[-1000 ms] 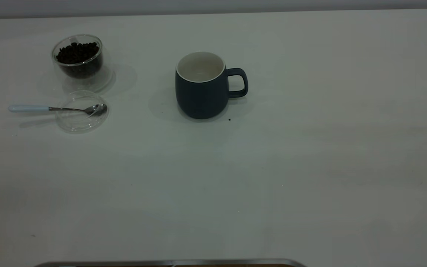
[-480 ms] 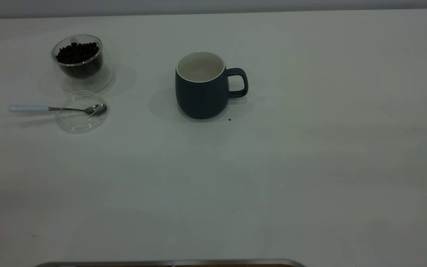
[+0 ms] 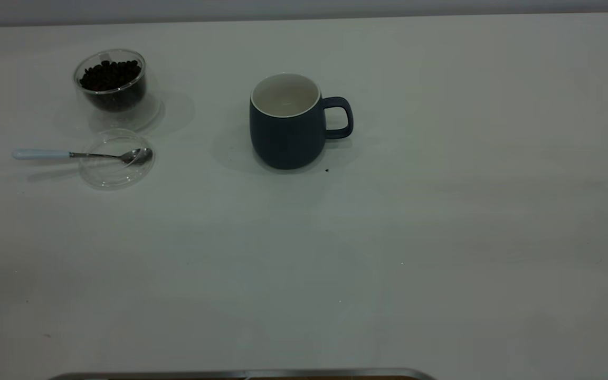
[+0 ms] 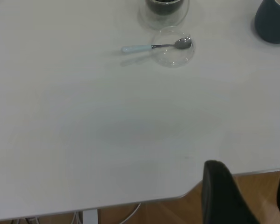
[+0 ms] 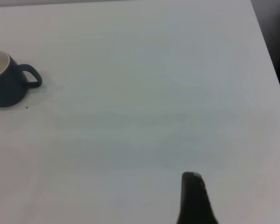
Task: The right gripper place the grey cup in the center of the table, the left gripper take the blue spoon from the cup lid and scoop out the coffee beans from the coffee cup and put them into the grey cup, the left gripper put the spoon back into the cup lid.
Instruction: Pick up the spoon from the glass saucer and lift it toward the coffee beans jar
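Step in hand: the grey cup (image 3: pixel 288 124) stands upright near the middle of the surface (image 3: pixel 441 237), so placing looks done; fetching the spoon appears next.
Blue spoon (image 3: pixel 79 154): bowl resting in the cup lid (image 3: pixel 116 161), handle jutting out past the rim.
Coffee cup (image 3: pixel 114 87): just behind the lid, heaped with coffee beans (image 3: pixel 110 74).
Left gripper (image 4: pixel 245 196): hangs at the near surface edge, well apart from the spoon; jaws spread, empty.
Right gripper (image 5: pixel 192 198): parked off the cup's handle side; one finger shows, state cannot be told.
Next move: reach forward, pinch the pale handle.
Views: only the wrist cameras show grippers; only the exterior shows the beans clearly.
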### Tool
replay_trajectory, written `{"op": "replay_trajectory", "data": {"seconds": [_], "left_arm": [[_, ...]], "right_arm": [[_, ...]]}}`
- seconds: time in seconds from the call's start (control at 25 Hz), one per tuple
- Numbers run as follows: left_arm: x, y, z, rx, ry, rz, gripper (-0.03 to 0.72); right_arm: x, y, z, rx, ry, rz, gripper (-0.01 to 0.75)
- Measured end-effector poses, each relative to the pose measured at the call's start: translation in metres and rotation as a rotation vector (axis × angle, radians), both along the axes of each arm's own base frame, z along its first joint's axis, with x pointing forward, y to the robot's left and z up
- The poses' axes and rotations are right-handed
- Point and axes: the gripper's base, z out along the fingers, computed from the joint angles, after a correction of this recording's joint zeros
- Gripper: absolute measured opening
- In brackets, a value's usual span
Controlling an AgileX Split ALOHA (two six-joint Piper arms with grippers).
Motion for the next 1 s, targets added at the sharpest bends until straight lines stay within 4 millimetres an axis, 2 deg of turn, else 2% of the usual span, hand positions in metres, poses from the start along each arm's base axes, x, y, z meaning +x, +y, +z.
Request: {"op": "replay_trajectory", "data": {"seconds": [0.2,0.36,0.52,0.64,0.8,0.88,1.0], "left_arm": [[0.0,-0.003,0.001,-0.053,-0.006,-0.006,0.36],[0.004,-0.004,0.016,-0.16,0.032,0.081,0.36],[0.032,-0.001,0.043,-0.149,0.151,0.135,0.36],[0.07,0.0,0.065,-0.121,0.262,0.157,0.36],[0.132,0.003,0.091,-0.07,0.347,0.189,0.36],[0.163,0.008,0.095,-0.024,0.368,0.228,0.36],[0.198,0.019,0.089,0.064,0.419,0.317,0.36]], "right_arm": [[0.0,0.0,0.0,0.0,0.0,0.0,0.532],[0.0,0.0,0.0,0.0,0.0,0.0,0.532],[0.0,0.0,0.0,0.0,0.0,0.0,0.532],[0.0,0.0,0.0,0.0,0.0,0.0,0.532],[0.0,0.0,0.0,0.0,0.0,0.0,0.532],[0.0,0.0,0.0,0.0,0.0,0.0,0.532],[0.0,0.0,0.0,0.0,0.0,0.0,0.532]]}}
